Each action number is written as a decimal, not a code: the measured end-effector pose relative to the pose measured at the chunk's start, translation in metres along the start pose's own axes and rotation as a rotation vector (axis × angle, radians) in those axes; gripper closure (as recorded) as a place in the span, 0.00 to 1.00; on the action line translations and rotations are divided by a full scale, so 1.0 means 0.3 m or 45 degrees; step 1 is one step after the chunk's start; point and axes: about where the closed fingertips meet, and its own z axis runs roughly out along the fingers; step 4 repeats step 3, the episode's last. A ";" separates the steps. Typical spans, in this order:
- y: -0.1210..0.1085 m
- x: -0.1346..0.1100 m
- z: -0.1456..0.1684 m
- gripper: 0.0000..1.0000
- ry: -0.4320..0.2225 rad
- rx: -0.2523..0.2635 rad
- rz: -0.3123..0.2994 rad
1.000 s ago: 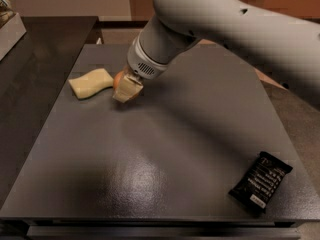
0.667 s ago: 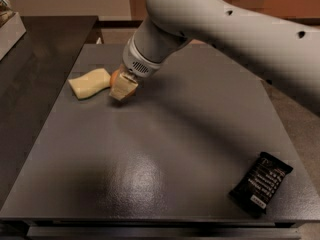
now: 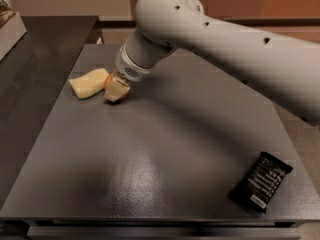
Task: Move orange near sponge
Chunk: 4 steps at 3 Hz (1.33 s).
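The pale yellow sponge [image 3: 88, 83] lies flat on the dark grey table [image 3: 160, 149] at the far left. My gripper [image 3: 116, 89] is down at the table just right of the sponge, its cream fingers [image 3: 119, 90] opening around the orange [image 3: 108, 81], of which only a small sliver shows on the left side. The orange sits right against the sponge's right edge. My large white arm [image 3: 220, 44] reaches in from the upper right.
A black rectangular snack wrapper [image 3: 260, 181] lies near the table's front right corner. A darker counter [image 3: 30, 69] borders the table on the left, with a pale object [image 3: 7, 24] at the far left edge.
My gripper with the orange has shifted a little left, ending closer to the sponge. The arm has swung further over the table.
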 end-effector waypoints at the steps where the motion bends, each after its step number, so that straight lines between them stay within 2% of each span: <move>1: -0.012 0.012 0.067 0.20 0.001 -0.003 0.011; 2: -0.007 0.009 0.067 0.00 0.001 -0.005 0.008; 4: -0.007 0.009 0.067 0.00 0.001 -0.005 0.008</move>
